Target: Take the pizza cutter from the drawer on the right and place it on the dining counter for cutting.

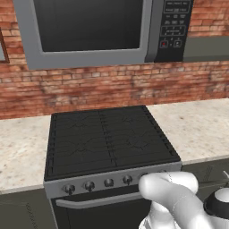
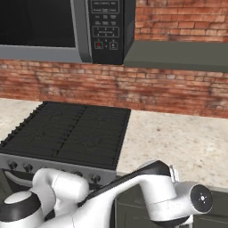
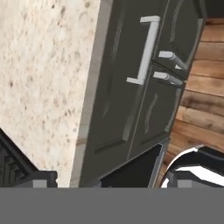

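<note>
Sim kitchen, brick wall. Black stove [image 1: 109, 141] centred, microwave [image 1: 89, 29] above, beige speckled stone top [image 2: 178, 142] flanking stove on right. White arm bent low in front of stove, wrist [image 2: 196, 198] dipped below counter edge at right. Hand cam looking down counter lip onto dark charcoal drawer [image 3: 127, 83] front w/ silver bar handle [image 3: 144, 50], closed; two more silver handles [image 3: 173, 59] on cabinet doors just beyond, wood floor [image 3: 201, 83] past those. Claw itself at bottom edge of hand cam shot; jaws spread fully, nothing held. Pizza cutter unseen, presumably inside shut drawer. Dining counter not among things shown.

Step in hand, by judgement: reach for drawer handle. To do well: line up spread jaws across bar's middle, not its end posts; approach square to front; close firmly before pulling; pull straight out, avoiding neighbouring handles and counter lip.
</note>
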